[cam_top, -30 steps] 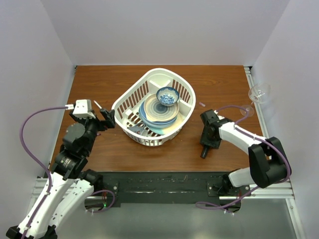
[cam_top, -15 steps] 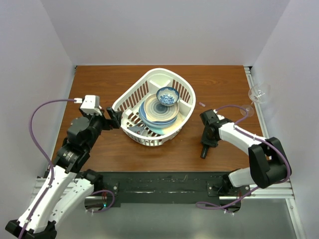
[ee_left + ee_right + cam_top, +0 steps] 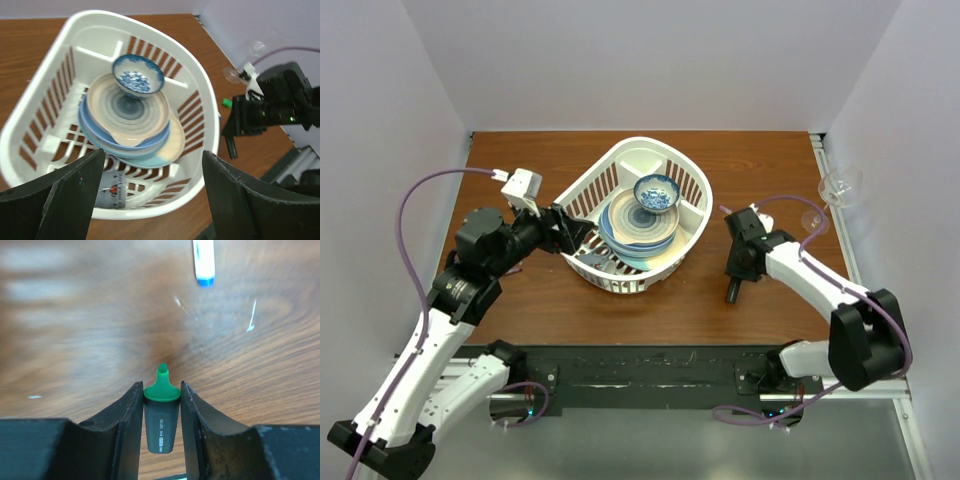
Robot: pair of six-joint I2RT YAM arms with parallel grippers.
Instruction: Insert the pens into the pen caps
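Note:
My right gripper (image 3: 162,386) is shut on a stubby black marker (image 3: 161,426). Its bare green tip (image 3: 162,390) points out past the fingertips, above the wooden table. A thin white pen with a blue end (image 3: 204,260) lies on the table beyond the tip. In the top view the right gripper (image 3: 731,291) is to the right of the white basket (image 3: 582,190). A small bright green cap (image 3: 227,102) lies on the table near the right arm. My left gripper (image 3: 152,160) is open and empty over the basket's left rim (image 3: 574,232). No red or dark cap shows.
The basket (image 3: 215,125) holds stacked plates (image 3: 638,228), a blue-patterned bowl (image 3: 656,192) and a small grey item with a red dot (image 3: 113,190). A wine glass (image 3: 840,187) lies at the table's right edge. White walls enclose the table.
My left arm has swung right, from beside the basket to over its left rim. My right gripper has shifted slightly away from the near edge with the marker still in it.

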